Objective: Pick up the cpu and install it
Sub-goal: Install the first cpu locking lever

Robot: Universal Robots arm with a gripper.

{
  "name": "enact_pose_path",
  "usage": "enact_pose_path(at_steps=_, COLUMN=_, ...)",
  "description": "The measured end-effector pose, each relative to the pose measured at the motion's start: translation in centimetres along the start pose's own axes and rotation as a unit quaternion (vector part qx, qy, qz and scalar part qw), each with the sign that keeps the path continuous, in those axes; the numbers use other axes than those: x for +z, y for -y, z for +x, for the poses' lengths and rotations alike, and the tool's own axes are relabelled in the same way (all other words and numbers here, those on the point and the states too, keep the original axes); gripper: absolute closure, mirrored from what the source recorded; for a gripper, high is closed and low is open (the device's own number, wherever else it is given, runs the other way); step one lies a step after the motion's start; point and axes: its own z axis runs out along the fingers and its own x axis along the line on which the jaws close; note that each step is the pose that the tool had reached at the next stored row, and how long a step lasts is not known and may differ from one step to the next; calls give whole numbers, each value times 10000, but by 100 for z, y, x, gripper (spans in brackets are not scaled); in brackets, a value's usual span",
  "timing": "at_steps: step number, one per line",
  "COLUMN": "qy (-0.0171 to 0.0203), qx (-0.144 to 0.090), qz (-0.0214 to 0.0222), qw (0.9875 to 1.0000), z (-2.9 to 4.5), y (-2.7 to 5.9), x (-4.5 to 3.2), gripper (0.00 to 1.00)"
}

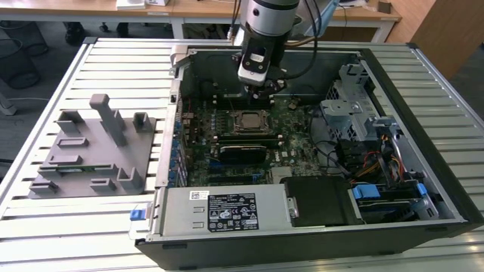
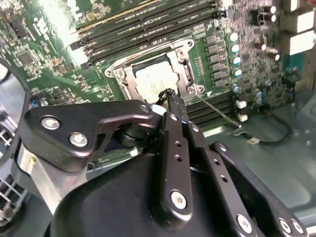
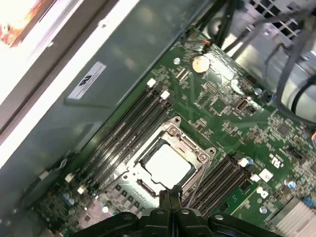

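The cpu [image 1: 250, 120], a small square chip with a silver lid, lies flat in the metal-framed socket on the green motherboard [image 1: 287, 122]. It shows in both wrist views, cpu [image 2: 155, 81] and cpu [image 3: 165, 165]. My gripper [image 1: 263, 86] hangs inside the open computer case, a little above the board and just to the far side of the socket. Both wrist views show its black fingers pressed together, gripper [image 2: 168, 94] and gripper [image 3: 170, 191], shut with nothing between them. The fingertips sit close over the socket's edge.
Memory slots [image 3: 123, 133] run on both sides of the socket. A black memory module stands nearer on the board. The case holds a power supply [image 1: 226, 209], a drive cage [image 1: 348, 107] and cables [image 1: 370, 164]. Grey fixture blocks [image 1: 90, 147] stand outside the case, on the exterior view's left.
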Motion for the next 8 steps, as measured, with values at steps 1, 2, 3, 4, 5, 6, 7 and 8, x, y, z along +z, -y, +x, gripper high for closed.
enact_pose_path(at_steps=1, qy=3, qx=-9, qz=-3, qw=10000, z=12, y=15, x=1, gripper=89)
enact_pose_path(at_steps=2, qy=10, qx=-10, qz=-11, qw=10000, z=30, y=34, x=4, gripper=89)
enact_pose_path(at_steps=3, qy=21, qx=-11, qz=-24, qw=10000, z=54, y=61, x=6, gripper=89)
enact_pose_path(at_steps=4, qy=34, qx=-11, qz=-38, qw=10000, z=73, y=84, x=9, gripper=89)
enact_pose_path(at_steps=5, qy=48, qx=-11, qz=-54, qw=10000, z=92, y=106, x=11, gripper=89)
enact_pose_path(at_steps=6, qy=68, qx=-12, qz=-78, qw=9999, z=112, y=129, x=13, gripper=89)
enact_pose_path(at_steps=7, qy=93, qx=-13, qz=-107, qw=9999, z=131, y=150, x=15, gripper=89)
enact_pose_path(at_steps=8, qy=121, qx=-14, qz=-139, qw=9998, z=146, y=167, x=17, gripper=89)
